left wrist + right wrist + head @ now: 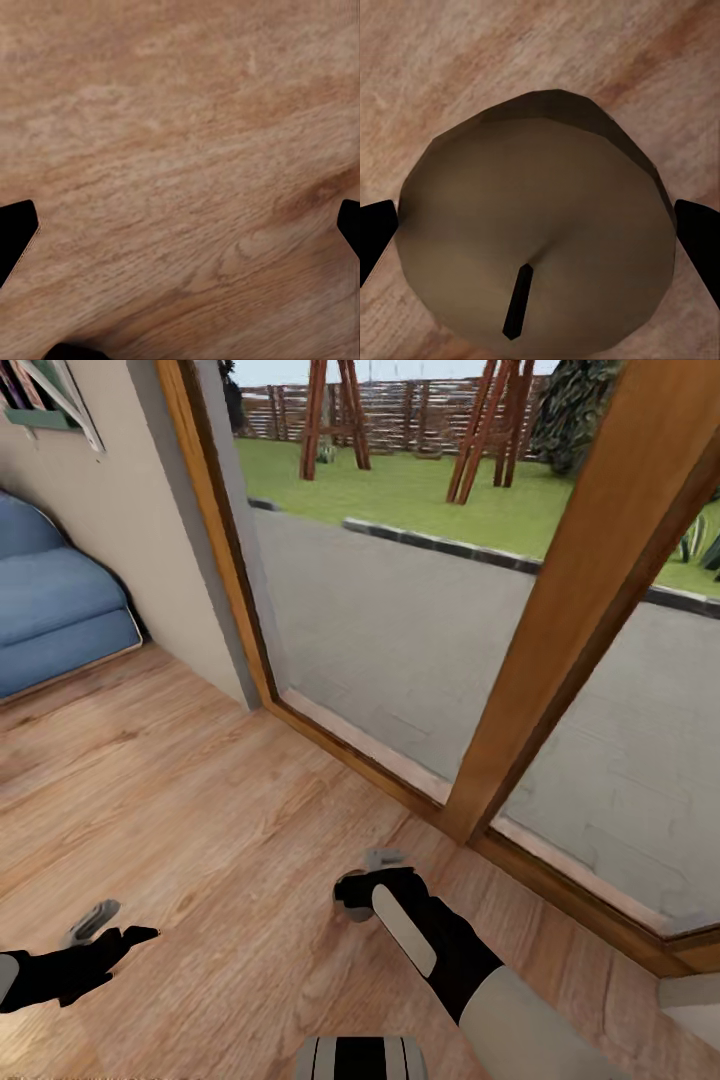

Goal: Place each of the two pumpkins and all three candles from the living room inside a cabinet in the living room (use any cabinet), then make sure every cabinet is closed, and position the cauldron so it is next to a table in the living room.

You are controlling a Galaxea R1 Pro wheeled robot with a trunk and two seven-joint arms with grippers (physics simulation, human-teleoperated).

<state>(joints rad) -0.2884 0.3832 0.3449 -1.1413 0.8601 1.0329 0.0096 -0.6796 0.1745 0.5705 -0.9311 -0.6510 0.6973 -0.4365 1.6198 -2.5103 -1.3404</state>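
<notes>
A pale greyish-beige round candle with a short dark wick sits between the two black fingers of my right gripper, and both fingers touch its sides. In the head view the candle is a small grey lump at the tip of the right gripper, held just above the wooden floor near the glass door. My left gripper hangs low at the left with its fingers spread over bare floor. In the left wrist view, the black fingertips of the left gripper stand far apart with nothing between them.
A wood-framed glass door runs diagonally ahead, with a paved patio and lawn outside. A blue sofa stands at the far left against a beige wall. Wooden floor stretches in front of me and to the left.
</notes>
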